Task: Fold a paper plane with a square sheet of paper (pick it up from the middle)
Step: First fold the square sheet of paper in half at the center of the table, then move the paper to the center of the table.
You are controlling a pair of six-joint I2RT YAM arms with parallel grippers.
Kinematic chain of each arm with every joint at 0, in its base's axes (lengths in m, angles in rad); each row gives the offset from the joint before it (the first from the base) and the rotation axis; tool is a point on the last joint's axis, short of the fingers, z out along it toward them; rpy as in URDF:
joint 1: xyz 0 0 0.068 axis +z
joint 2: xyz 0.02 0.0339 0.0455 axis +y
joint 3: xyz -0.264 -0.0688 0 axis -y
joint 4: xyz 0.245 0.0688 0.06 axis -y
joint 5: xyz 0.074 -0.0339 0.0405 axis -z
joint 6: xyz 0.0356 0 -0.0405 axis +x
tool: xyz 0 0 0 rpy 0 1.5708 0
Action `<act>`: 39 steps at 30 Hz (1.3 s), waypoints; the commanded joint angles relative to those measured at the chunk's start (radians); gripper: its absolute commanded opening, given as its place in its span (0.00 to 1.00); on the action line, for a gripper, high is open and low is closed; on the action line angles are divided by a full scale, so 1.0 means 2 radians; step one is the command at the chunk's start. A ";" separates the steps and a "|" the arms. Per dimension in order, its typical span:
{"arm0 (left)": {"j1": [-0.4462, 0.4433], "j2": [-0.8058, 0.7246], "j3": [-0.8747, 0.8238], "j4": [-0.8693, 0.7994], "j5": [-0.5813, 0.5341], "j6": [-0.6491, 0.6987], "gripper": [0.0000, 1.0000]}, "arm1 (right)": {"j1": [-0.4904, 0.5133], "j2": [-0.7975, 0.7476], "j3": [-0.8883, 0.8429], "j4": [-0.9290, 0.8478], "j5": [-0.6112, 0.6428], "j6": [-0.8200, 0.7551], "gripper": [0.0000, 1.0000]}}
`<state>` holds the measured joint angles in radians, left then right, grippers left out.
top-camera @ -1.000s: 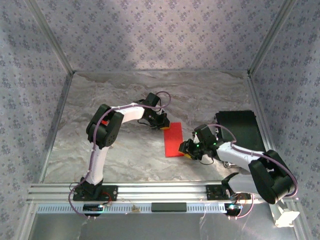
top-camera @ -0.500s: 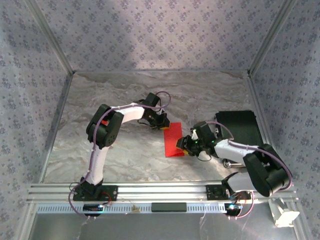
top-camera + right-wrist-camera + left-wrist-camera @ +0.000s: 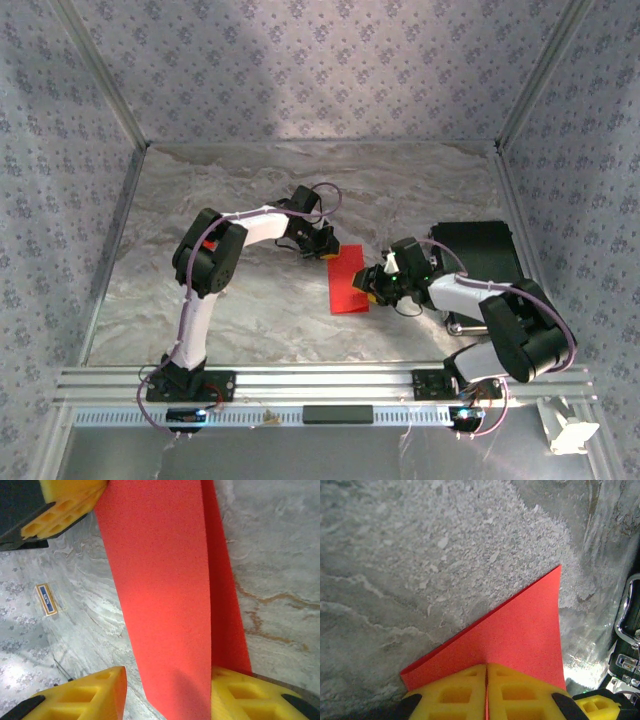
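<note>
Red folded sheet of paper (image 3: 348,282) lies mid-table on the grey marbled tabletop (image 3: 230,200), between the two arms. From above, the left gripper (image 3: 326,250) sits at its far corner. The left wrist view adds that the yellow pads are pressed together, pinching the paper's edge. The right wrist view shows the paper running between the right gripper's (image 3: 167,680) spread fingers, with a gap on one side and a small printed card (image 3: 46,599) off to the side.
</note>
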<state>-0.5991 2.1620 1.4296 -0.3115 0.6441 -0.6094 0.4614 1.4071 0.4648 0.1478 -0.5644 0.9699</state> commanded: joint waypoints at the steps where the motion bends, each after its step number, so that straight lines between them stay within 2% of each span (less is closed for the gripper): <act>1: 0.004 0.006 -0.004 -0.015 0.006 0.013 0.09 | -0.006 0.023 0.023 0.007 -0.033 -0.016 0.41; 11: 0.004 0.004 -0.001 -0.018 0.006 0.016 0.09 | -0.013 0.055 0.026 0.021 -0.035 -0.025 0.36; 19: 0.004 0.004 0.001 -0.016 0.009 0.017 0.10 | -0.026 0.064 0.022 0.028 -0.044 -0.039 0.28; 24: 0.003 -0.015 -0.001 0.002 0.017 0.005 0.13 | -0.029 0.075 0.025 0.035 -0.045 -0.039 0.15; 28: 0.004 -0.064 -0.012 0.006 -0.012 0.008 0.31 | -0.024 0.083 0.028 0.057 -0.038 -0.016 0.11; 30: 0.004 -0.097 -0.029 0.009 -0.040 0.008 0.45 | -0.015 0.090 0.032 0.079 -0.032 0.002 0.10; 33: 0.005 -0.144 -0.059 0.016 -0.077 0.011 0.53 | 0.000 0.103 0.048 0.087 -0.013 0.027 0.07; 39: 0.007 -0.213 -0.121 0.033 -0.127 0.013 0.59 | 0.015 0.129 0.040 0.173 0.011 0.107 0.08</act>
<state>-0.5949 1.7744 1.2400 -0.2657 0.4625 -0.5941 0.4789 1.6402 0.5335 0.4026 -0.5793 1.0882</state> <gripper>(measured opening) 0.588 0.079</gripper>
